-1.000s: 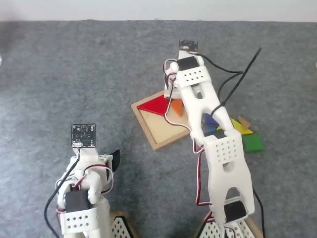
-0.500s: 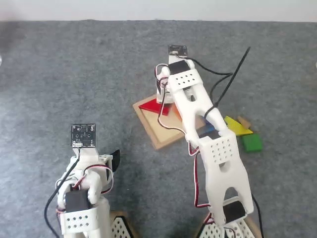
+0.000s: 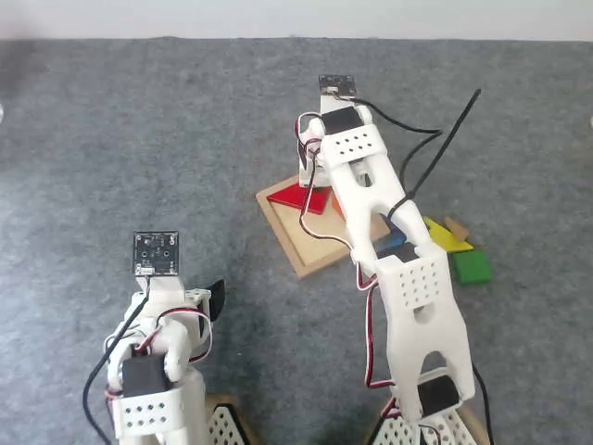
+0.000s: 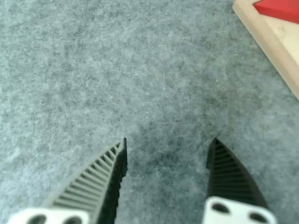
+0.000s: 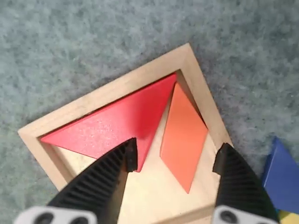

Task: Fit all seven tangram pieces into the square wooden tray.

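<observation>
Since a second ago, the right arm [image 3: 371, 185] has swung a little leftward, and the tray [image 5: 107, 95] has slid slightly rightward across the grey worktop [image 3: 139, 139].

At far left we see the left hand [image 4: 169, 142] hanging over bare worktop with its fingers apart and nothing between them; a corner of the tray lies beyond it.

In the tray, the red triangle [image 5: 121, 119] lies along one rim. The orange parallelogram [image 5: 184, 135] sits beside it, in the corner.

Above them we see the right hand [image 5: 177, 154], fingers apart and gripping nothing, one tip over the red triangle's edge.

Right of the tray, on the worktop, lie the blue piece [image 5: 280, 168], the yellow piece [image 3: 443, 236] and the green piece [image 3: 472, 267].
</observation>
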